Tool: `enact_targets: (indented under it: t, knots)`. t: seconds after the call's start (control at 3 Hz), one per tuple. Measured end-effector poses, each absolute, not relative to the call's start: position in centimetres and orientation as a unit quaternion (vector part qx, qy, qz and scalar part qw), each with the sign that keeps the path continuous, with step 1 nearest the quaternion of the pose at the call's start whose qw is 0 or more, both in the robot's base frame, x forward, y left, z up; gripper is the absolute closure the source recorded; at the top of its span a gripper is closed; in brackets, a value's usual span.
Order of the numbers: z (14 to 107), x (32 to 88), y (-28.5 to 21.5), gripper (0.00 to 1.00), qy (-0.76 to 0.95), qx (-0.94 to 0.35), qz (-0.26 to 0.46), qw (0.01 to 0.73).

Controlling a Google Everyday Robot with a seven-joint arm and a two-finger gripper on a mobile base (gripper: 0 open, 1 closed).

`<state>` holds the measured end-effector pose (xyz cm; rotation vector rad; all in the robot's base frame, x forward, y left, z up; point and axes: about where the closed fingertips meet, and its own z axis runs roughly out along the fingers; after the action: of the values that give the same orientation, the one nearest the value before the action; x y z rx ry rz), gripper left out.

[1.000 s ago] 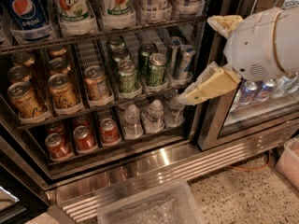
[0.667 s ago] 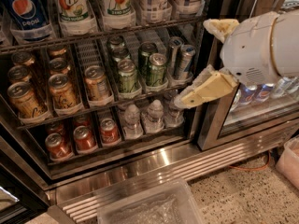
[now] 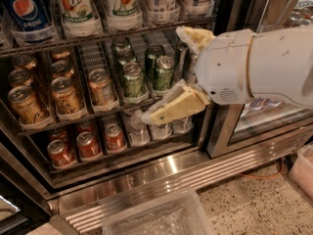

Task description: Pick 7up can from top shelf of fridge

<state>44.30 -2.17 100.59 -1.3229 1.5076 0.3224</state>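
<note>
Two tall white 7up cans (image 3: 74,6) (image 3: 122,0) with green lettering stand in clear trays on the top shelf (image 3: 98,35) of the fridge (image 3: 146,173), with more pale cans to their right. My gripper (image 3: 163,75) is on the right, below the top shelf and in front of the middle rack. Its two cream fingers (image 3: 173,106) are spread wide, open and empty. It is level with the small green cans (image 3: 162,72), well below and right of the 7up cans.
A blue Pepsi bottle (image 3: 24,6) stands at the top left. Gold cans (image 3: 63,94) fill the middle rack's left side and red cans (image 3: 88,143) the lower rack. A dark door frame (image 3: 230,13) rises on the right. A clear plastic bin (image 3: 156,217) sits on the floor in front.
My gripper and white arm have shifted left toward the open shelves, and the lower finger now reaches further across the middle rack. The cans have not moved.
</note>
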Motion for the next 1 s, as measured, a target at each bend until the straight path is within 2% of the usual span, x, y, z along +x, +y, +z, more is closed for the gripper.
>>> enact_targets:
  t: [0.33,1.0]
  knots:
    - [101.1,43.2,0.6,0.0,0.617,-0.539,0.163,0.55]
    - [101.7,44.1,2.7,0.0,0.644,-0.481,0.115,0.584]
